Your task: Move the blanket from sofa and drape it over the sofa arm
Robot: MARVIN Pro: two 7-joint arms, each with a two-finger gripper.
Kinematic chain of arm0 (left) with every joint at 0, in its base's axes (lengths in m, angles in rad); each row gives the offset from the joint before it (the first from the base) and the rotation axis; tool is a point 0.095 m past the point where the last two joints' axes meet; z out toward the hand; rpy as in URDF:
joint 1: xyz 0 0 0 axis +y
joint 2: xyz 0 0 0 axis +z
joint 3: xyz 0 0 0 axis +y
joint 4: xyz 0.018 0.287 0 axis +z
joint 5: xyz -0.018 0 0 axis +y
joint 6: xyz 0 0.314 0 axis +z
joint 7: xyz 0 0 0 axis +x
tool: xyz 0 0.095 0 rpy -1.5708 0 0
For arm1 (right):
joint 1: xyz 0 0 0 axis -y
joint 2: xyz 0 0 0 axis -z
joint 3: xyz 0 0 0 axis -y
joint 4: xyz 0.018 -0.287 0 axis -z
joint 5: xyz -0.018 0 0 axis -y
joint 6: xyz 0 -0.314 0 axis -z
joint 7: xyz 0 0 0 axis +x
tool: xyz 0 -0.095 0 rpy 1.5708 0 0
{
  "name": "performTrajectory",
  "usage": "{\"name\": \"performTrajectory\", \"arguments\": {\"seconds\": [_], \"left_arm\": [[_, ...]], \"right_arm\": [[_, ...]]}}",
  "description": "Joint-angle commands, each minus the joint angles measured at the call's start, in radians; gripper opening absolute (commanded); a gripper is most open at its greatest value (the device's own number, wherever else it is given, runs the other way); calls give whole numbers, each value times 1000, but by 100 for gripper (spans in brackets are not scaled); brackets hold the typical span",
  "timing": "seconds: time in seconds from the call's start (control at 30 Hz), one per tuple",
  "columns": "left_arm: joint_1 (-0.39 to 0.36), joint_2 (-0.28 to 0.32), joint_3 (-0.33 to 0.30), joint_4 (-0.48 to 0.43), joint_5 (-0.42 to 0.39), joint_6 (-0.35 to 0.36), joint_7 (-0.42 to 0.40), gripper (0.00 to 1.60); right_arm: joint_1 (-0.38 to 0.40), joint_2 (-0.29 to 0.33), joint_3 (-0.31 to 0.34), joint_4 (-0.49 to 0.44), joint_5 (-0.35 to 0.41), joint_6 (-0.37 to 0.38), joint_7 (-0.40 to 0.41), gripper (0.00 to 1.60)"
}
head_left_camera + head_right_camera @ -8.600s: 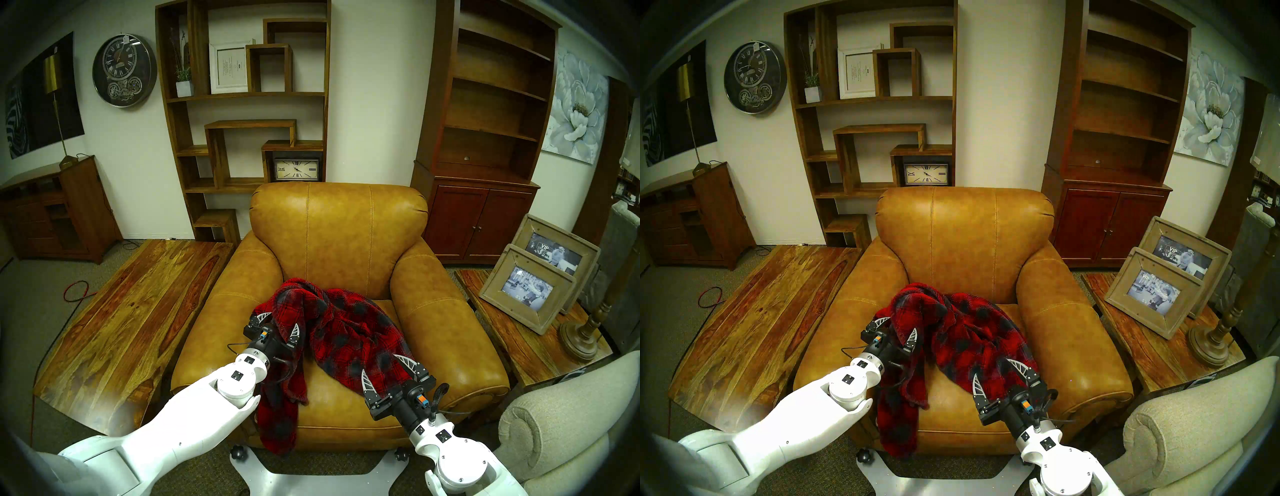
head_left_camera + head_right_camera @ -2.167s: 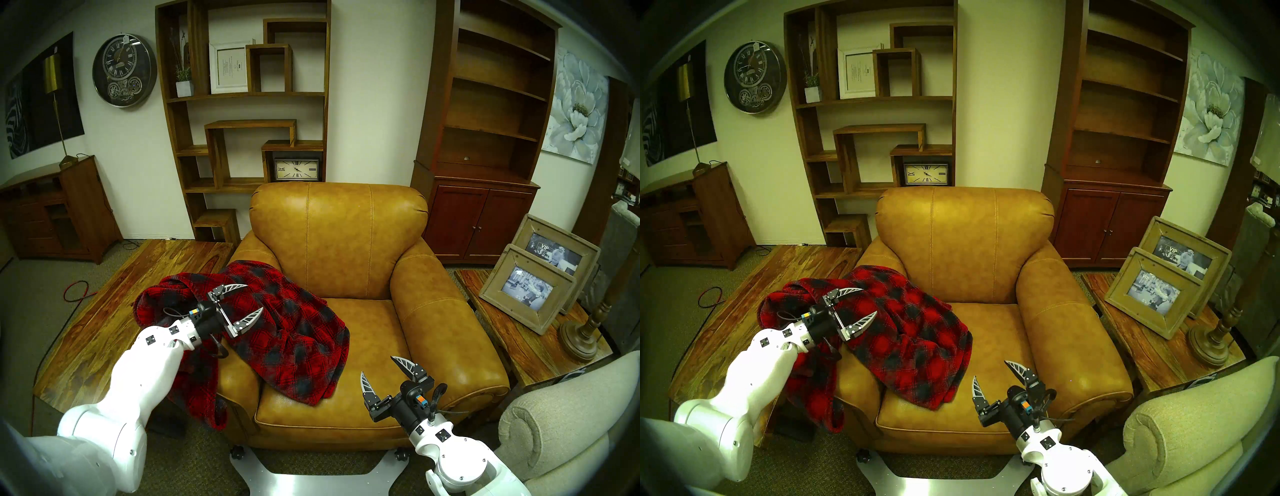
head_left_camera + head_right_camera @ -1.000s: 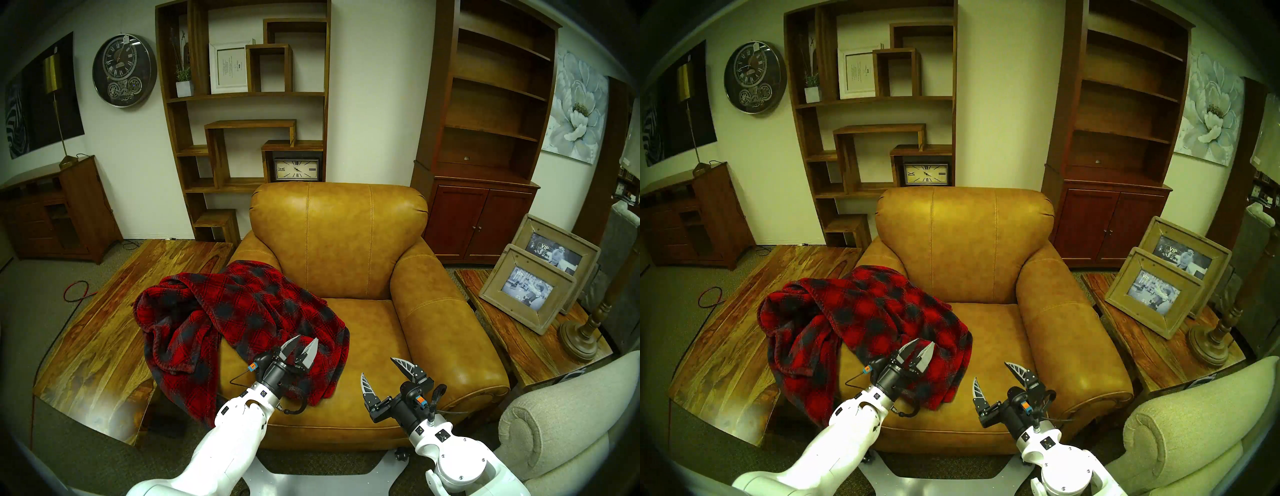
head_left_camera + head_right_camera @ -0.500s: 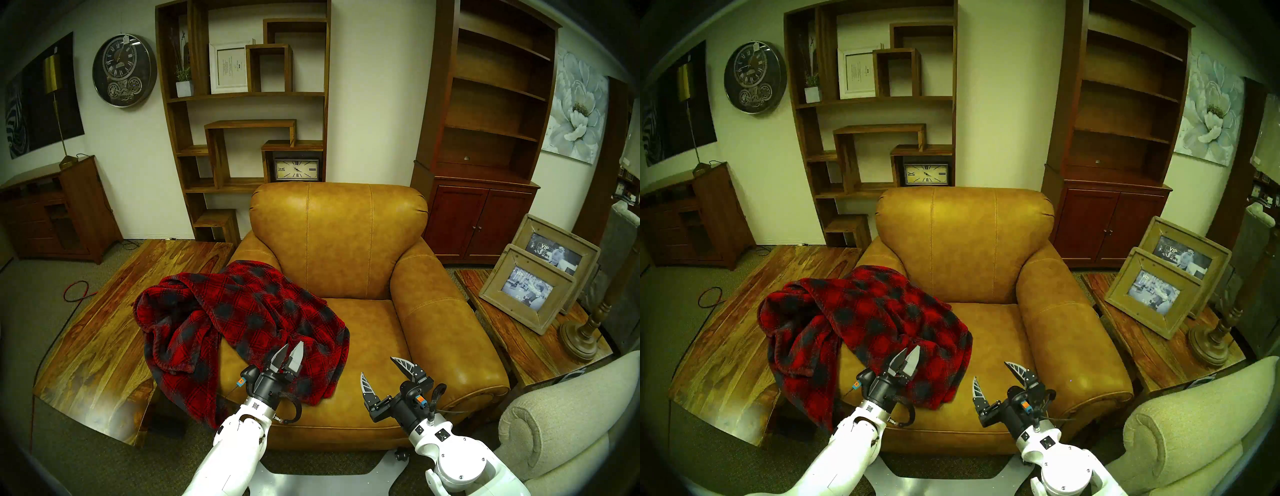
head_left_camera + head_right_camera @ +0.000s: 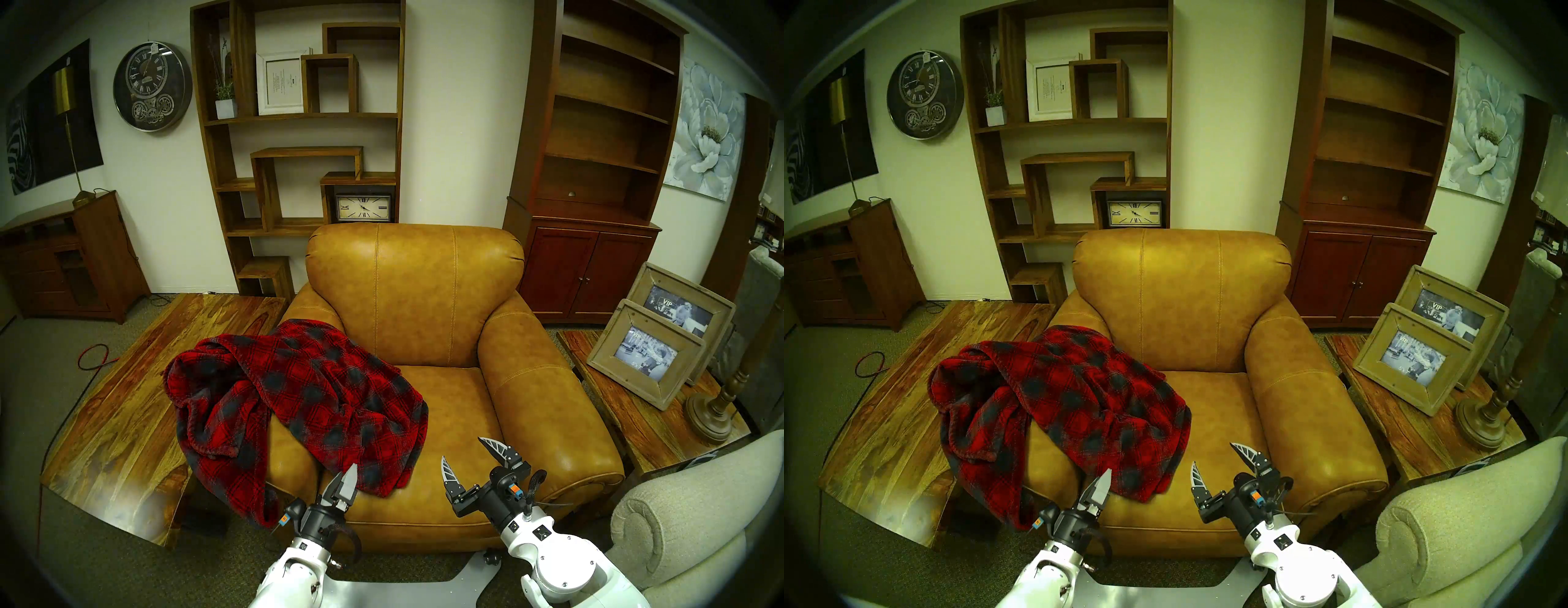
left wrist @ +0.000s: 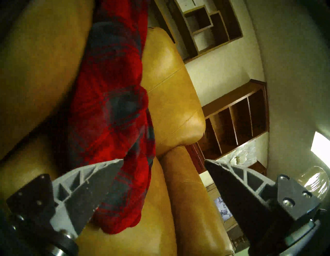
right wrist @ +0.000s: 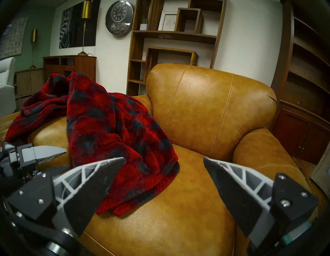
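Observation:
The red plaid blanket [image 5: 322,395] lies over the left sofa arm [image 5: 292,450] of the tan leather sofa [image 5: 415,297]. One end hangs down the arm's outer side and the other spreads onto the seat. My left gripper [image 5: 344,473] is open and empty, just in front of the blanket's seat-side edge at the seat's front; its wrist view shows the blanket [image 6: 110,107] close ahead. My right gripper [image 5: 462,449] is open and empty over the seat's front right. The right wrist view shows the blanket [image 7: 114,128] on the sofa arm [image 7: 50,132].
A low wooden table [image 5: 140,390] stands against the sofa's left side, with blanket folds resting on it. A side table with picture frames [image 5: 649,352] and a lamp base [image 5: 708,412] is at the right. A beige fabric sofa arm [image 5: 662,522] is near my right arm.
My open left gripper has drawn back from over the blanket toward me, down to the seat's front edge. The blanket and the right arm have not moved.

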Motion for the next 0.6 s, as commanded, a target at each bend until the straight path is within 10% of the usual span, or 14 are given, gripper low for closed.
{"name": "performTrajectory", "arguments": {"seconds": [0.0, 0.57], "left_arm": [[72, -6, 4, -78, -57, 3, 2, 160], [135, 18, 95, -313, -185, 32, 115, 160]], "right_arm": [[6, -2, -1, -20, -1, -6, -1, 160], [2, 0, -1, -33, -1, -9, -4, 160]]}}
